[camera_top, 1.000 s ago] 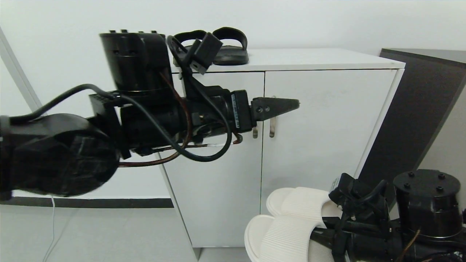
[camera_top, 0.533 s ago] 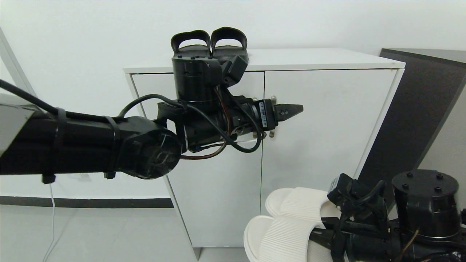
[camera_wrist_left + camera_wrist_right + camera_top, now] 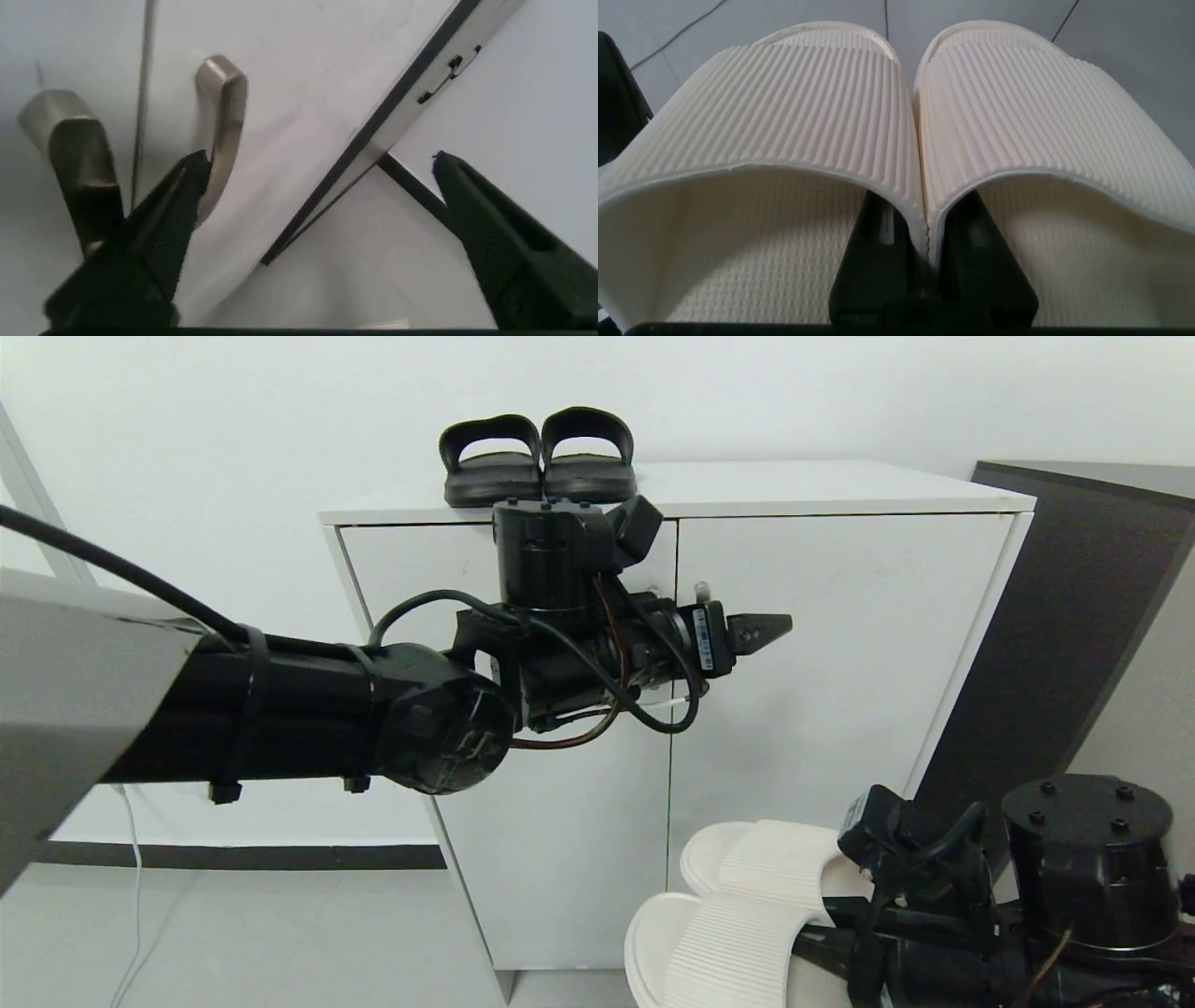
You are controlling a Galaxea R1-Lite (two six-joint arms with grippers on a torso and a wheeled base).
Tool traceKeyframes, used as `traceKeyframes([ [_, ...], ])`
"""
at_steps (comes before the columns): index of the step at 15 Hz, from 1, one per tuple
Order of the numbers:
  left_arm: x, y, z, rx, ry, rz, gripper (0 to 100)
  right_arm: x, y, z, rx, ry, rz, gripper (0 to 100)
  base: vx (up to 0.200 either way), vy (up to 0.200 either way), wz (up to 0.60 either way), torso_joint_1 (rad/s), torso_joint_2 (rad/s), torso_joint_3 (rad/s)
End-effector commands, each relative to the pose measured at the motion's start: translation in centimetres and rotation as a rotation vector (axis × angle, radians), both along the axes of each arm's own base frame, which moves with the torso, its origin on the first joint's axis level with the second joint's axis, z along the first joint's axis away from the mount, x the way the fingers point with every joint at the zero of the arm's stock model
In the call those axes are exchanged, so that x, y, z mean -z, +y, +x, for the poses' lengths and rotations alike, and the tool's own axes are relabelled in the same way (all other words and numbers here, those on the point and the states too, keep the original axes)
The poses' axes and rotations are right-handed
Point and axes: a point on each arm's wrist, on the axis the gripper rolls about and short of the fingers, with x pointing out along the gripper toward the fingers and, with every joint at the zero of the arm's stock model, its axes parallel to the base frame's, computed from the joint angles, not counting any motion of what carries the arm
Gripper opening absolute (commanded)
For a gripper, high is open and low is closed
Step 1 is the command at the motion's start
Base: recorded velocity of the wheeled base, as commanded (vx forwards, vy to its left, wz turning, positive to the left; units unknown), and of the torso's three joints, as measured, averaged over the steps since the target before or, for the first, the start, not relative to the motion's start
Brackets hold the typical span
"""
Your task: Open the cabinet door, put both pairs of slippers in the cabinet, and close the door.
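The white cabinet [image 3: 840, 644] has both doors closed. A pair of black slippers [image 3: 539, 455] stands on its top near the left end. My left gripper [image 3: 767, 630] is at the two metal handles [image 3: 220, 112] by the door seam. In the left wrist view it [image 3: 318, 161] is open, with one finger [image 3: 163, 247] right beside the nearer handle. Low at the right, my right gripper [image 3: 926, 257] is shut on the pair of white slippers [image 3: 738, 919], pinching their two inner walls [image 3: 920, 177] together.
A dark grey panel [image 3: 1074, 616] stands against the cabinet's right side. Grey floor [image 3: 233, 933] lies open to the left of the cabinet, with a thin cable hanging by the wall. A white wall rises behind.
My left arm has stretched forward toward the cabinet doors, its gripper shifting slightly right and down to the handles and uncovering the black slippers. The right gripper has kept still with the white slippers.
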Motion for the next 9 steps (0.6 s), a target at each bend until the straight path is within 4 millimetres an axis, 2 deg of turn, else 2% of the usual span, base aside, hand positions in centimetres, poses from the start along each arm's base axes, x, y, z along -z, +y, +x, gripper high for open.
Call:
traceKeyframes([
  [1,0.4,-0.1,0.2,-0.002,0.010,0.006,0,0.0,0.0,-0.1,-0.003,-0.001,-0.001,0,0.000,0.000,0.00,0.000,0.00,0.000],
  [5,0.4,0.6,-0.7,-0.001,0.022,0.014,0,0.1,-0.3,-0.7,-0.058,0.002,0.005,0,0.000,0.000,0.00,0.000,0.00,0.000],
  [9,0.2,1.9,-3.7,0.024,0.043,0.030,0,0.0,-0.7,-1.5,-0.105,-0.005,0.010,0,0.000,0.000,0.00,0.000,0.00,0.000],
])
